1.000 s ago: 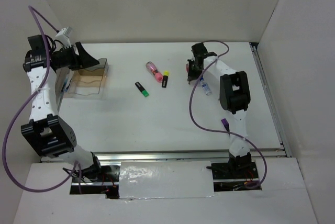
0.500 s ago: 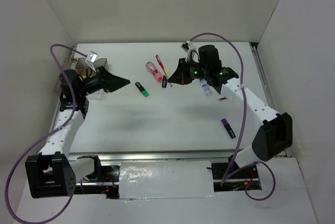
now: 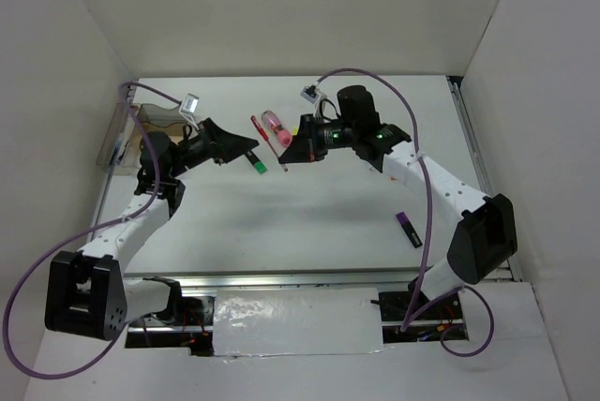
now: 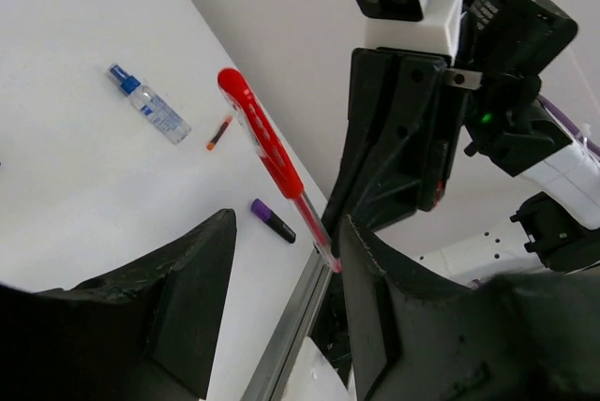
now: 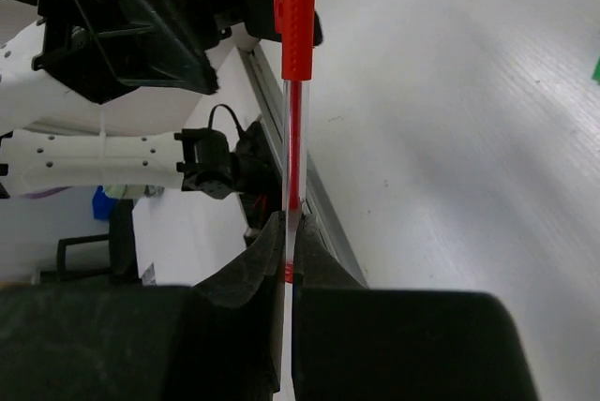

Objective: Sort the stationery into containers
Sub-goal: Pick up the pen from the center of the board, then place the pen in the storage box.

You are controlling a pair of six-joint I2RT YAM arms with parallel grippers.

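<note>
My right gripper (image 3: 291,157) (image 5: 288,223) is shut on the clear end of a thin red pen (image 3: 266,141) (image 5: 294,36) and holds it above the table. The pen slants up toward the back left. My left gripper (image 3: 246,145) (image 4: 281,289) is open and faces the pen (image 4: 267,143), whose held end lies close to its right finger (image 4: 375,307). A pink tube (image 3: 273,123) and a green-ended highlighter (image 3: 258,165) lie under them. A purple-ended highlighter (image 3: 409,230) (image 4: 274,220) lies at the right. The blue-capped bottle (image 4: 148,104) shows in the left wrist view. The clear box (image 3: 150,125) stands far left.
White walls enclose the table on three sides. A metal rail (image 3: 309,277) runs along the near edge. A small red-orange piece (image 4: 217,132) lies near the bottle. Purple cables arc over both arms. The yellow-ended highlighter is mostly hidden.
My right gripper has carried the red pen left toward the middle. My left gripper has swung right, away from the clear box, until it faces the pen.
</note>
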